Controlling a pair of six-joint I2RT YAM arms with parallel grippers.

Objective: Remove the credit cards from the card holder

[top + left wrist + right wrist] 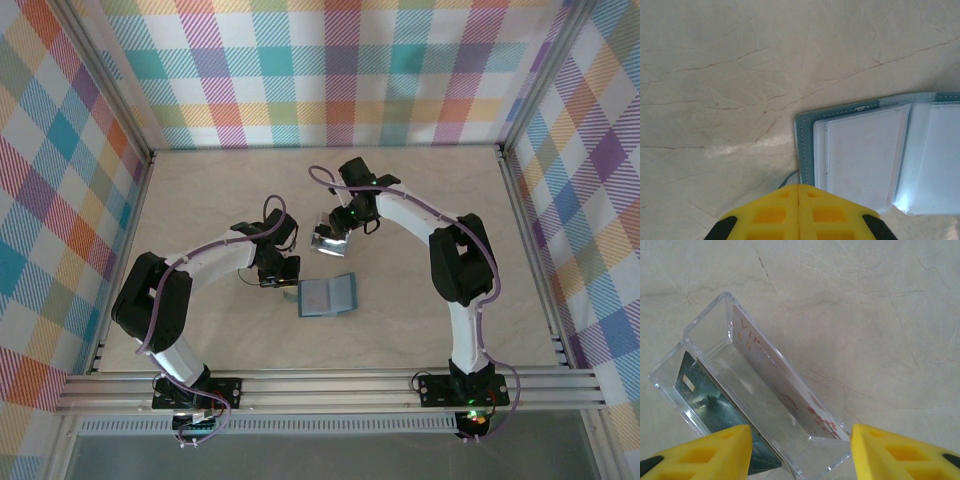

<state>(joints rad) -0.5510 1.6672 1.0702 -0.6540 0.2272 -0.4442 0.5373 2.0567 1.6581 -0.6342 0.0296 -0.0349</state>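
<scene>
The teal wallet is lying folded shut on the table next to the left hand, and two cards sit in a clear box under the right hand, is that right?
Not quite: the wallet lies open, pale inside facing up, as the left wrist view shows. The rest holds: it is beside the left hand, and two cards sit in the clear box under the right hand.

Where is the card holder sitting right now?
In the top view the card holder lies open on the table near the middle, just right of the left hand and nearer the arm bases than the clear box.
</scene>
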